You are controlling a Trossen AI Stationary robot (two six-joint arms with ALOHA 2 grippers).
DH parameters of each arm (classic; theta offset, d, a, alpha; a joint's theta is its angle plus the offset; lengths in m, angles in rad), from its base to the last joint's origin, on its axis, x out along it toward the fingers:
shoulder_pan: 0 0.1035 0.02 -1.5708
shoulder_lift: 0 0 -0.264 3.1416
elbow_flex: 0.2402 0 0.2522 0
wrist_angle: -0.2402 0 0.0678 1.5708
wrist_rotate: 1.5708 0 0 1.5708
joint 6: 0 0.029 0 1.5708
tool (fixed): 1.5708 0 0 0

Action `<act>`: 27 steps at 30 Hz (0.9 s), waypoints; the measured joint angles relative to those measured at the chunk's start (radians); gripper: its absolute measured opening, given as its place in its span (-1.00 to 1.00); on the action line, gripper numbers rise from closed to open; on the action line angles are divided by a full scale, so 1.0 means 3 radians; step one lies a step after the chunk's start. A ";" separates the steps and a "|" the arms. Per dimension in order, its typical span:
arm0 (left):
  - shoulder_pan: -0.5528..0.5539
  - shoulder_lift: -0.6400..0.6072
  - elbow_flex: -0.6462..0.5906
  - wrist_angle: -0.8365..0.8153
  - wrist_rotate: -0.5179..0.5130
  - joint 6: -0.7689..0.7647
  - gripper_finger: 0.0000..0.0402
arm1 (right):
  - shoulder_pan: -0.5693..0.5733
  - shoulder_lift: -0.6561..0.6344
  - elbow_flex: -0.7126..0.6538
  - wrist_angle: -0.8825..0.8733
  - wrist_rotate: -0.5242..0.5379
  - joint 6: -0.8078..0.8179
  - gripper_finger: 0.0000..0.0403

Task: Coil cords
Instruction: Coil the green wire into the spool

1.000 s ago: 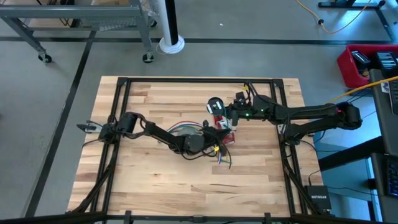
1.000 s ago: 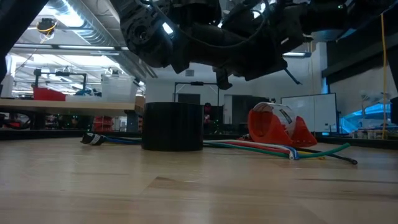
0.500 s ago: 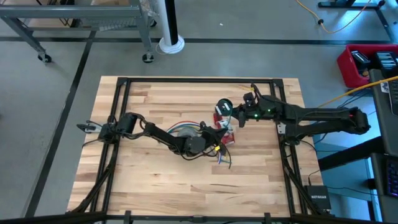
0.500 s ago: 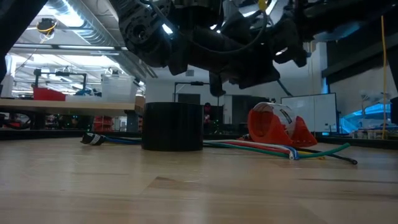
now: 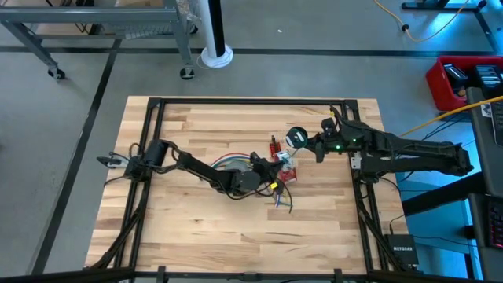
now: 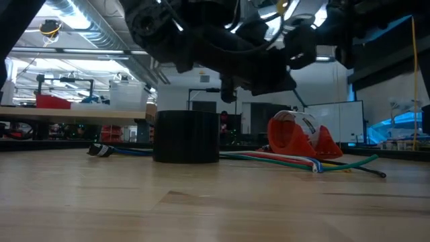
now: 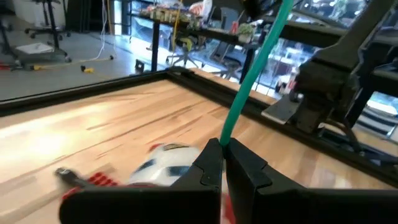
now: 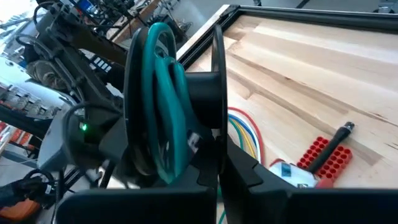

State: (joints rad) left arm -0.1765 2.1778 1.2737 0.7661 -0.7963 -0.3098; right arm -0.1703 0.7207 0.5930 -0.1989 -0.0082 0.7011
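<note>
A black cylinder (image 6: 186,136) stands on the table (image 6: 201,202); coloured cords (image 6: 295,161) and a red tape dispenser (image 6: 299,138) lie beside it.

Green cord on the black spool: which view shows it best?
Right wrist view: the green cord shows large, wound on the black spool in the right gripper. Left wrist view shows one strand in the left gripper; the high view, a tiny disc; the low view, nothing clear.

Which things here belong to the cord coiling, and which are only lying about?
In the job:
green cord, pinched by the left hand
spool wound with green cord, held by the right hand

Lying about:
red tape dispenser
black cylinder
loose coloured wires
</note>
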 joint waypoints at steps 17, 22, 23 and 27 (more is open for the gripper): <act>0.0246 -0.0406 -0.0414 -0.0566 0.0436 -0.0711 -1.00 | 0.0001 -0.0645 -0.0962 0.0697 -0.0140 0.0545 -0.98; 0.0320 -0.0655 -0.0416 -0.1046 0.0568 -0.0787 -1.00 | 0.0001 -0.0655 -0.1224 0.1040 -0.0167 0.0624 -0.98; 0.0325 -0.0715 -0.0416 -0.1144 0.0600 -0.0788 -1.00 | 0.0001 -0.0653 -0.1254 0.1074 -0.0169 0.0624 -0.98; 0.0327 -0.0971 -0.0418 -0.1433 0.0810 -0.0889 -1.00 | 0.0001 -0.0654 -0.1343 0.1151 -0.0097 0.0620 -0.98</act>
State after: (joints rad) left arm -0.0785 1.8865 1.1484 0.3363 -0.5534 -0.5765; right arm -0.1699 0.5245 0.1902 0.1464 -0.0374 0.8871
